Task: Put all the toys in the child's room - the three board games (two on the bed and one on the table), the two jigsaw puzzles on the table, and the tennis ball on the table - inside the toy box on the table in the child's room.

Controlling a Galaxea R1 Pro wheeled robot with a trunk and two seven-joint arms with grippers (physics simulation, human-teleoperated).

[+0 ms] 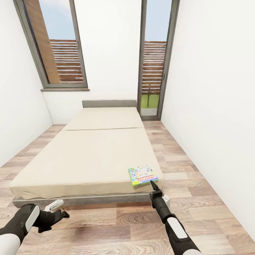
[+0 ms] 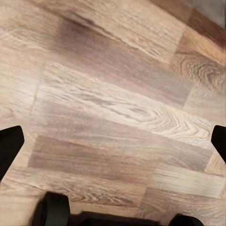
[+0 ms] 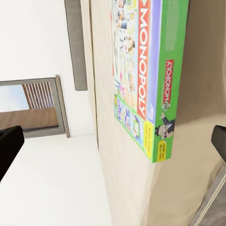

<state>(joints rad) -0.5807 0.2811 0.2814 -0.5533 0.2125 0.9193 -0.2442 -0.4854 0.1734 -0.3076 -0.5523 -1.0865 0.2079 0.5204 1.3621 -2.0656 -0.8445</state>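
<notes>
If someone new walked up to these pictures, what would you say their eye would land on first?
Probably the bright green and white board game, lying flat at the near right corner of the otherwise bare beige bed. Next, the right tool, its dark tip reaching up to just short of that box's near edge. The left tool hangs low over the wooden floor by the bed's near left end, open and holding nothing.

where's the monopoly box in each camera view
Head view: the board game lies flat on the near right corner of the bed, just beyond the right end effector.
Right wrist view: the board game is close up in the upper middle, its green edge toward the camera.
Left wrist view: not in it; wood floor.
Shared landmark: the beige mattress corner under the box, in the head and right wrist views.
</notes>
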